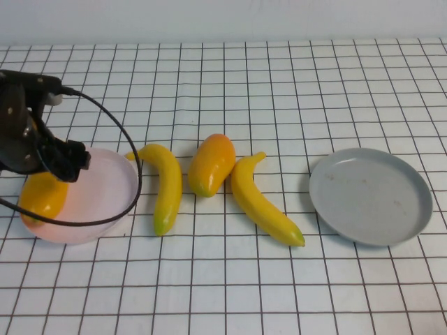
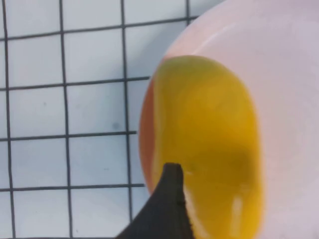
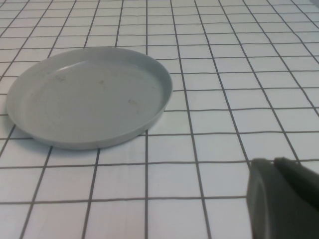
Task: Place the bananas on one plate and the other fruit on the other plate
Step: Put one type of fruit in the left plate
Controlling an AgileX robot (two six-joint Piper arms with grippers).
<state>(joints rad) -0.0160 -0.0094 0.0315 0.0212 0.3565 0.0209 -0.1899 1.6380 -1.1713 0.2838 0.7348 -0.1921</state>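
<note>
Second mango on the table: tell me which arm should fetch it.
Left, probably. The left gripper hangs open over the pink plate, where one mango already lies, nearer the second mango. The right gripper sits shut beside the grey plate.

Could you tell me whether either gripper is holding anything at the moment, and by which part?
Nothing is visibly held. The left gripper hangs over the mango-like fruit on the pink plate; the right gripper is shut on nothing.
</note>
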